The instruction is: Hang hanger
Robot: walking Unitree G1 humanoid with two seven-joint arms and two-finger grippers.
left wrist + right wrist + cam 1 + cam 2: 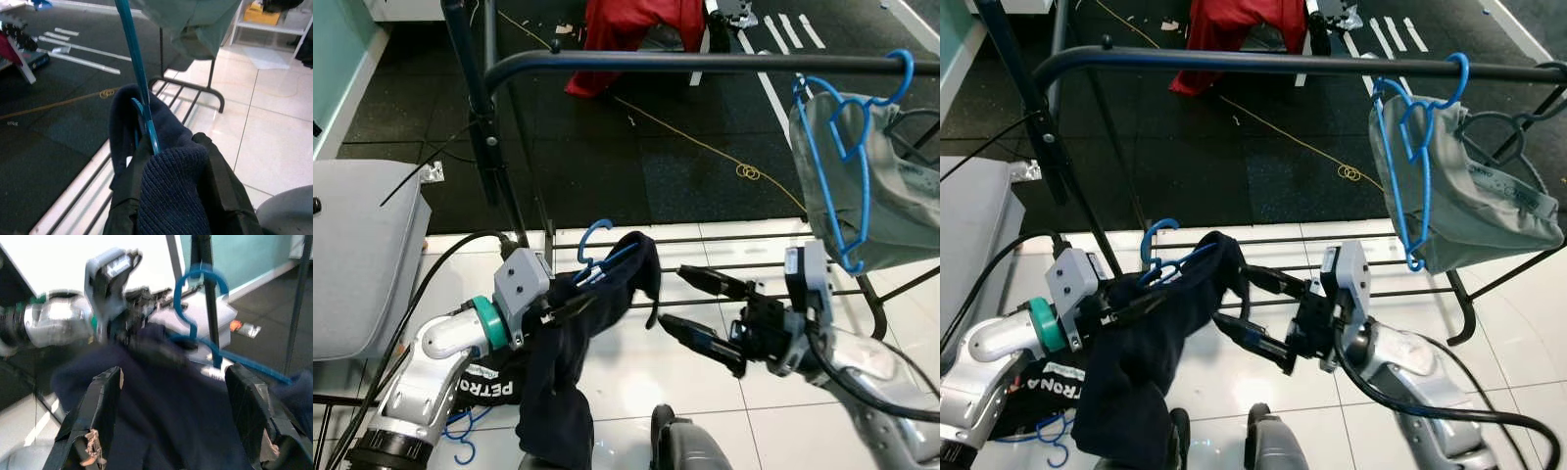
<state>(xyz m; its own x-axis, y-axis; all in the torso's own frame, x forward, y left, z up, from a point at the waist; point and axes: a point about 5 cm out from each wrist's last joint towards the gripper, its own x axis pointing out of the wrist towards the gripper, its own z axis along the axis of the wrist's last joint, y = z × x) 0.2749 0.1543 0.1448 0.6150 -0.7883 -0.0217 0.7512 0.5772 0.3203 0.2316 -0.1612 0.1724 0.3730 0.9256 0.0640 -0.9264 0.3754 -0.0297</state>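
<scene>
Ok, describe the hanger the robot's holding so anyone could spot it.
Below the black metal clothes rail, the left gripper holds a blue plastic hanger draped with a dark navy knitted garment. The other blue hanger already hangs on the rail, carrying a grey garment.

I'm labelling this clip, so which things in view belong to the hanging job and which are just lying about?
Part of the job:
- blue hanger carrying the dark navy garment
- left claw, shut on that hanger
- right claw, open beside the garment
- black rail above

Just lying about:
- grey garment already hung on the rail
- red cloth
- yellow cord on the dark floor
</scene>
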